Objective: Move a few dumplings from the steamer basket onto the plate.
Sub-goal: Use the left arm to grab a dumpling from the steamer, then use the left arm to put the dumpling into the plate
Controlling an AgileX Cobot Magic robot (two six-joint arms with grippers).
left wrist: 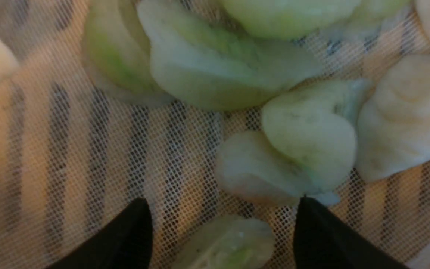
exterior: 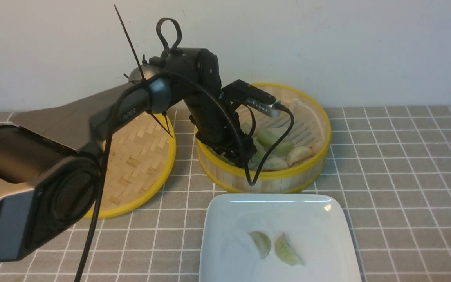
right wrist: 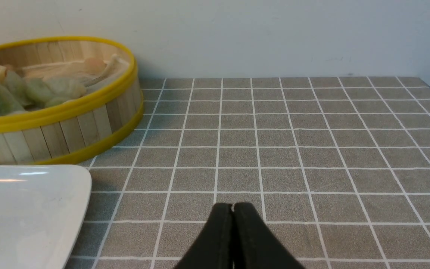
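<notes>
The left claw [exterior: 245, 158] hangs wide open inside the basket [exterior: 288, 180] behind the plate [exterior: 311, 213], its tips either side of one green dumpling [left wrist: 230, 243] without gripping it, while two dumplings [exterior: 287, 250] lie on the plate and the right claw [right wrist: 232, 211] is closed, empty, over the bench [right wrist: 312, 149].

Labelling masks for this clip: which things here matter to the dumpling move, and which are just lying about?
In the job:
- dumplings in the basket, two more on the plate
- left gripper, jaws open just above the dumplings in the basket

Lying about:
- lid, flat beside the basket
- right gripper, jaws shut over the table
</notes>
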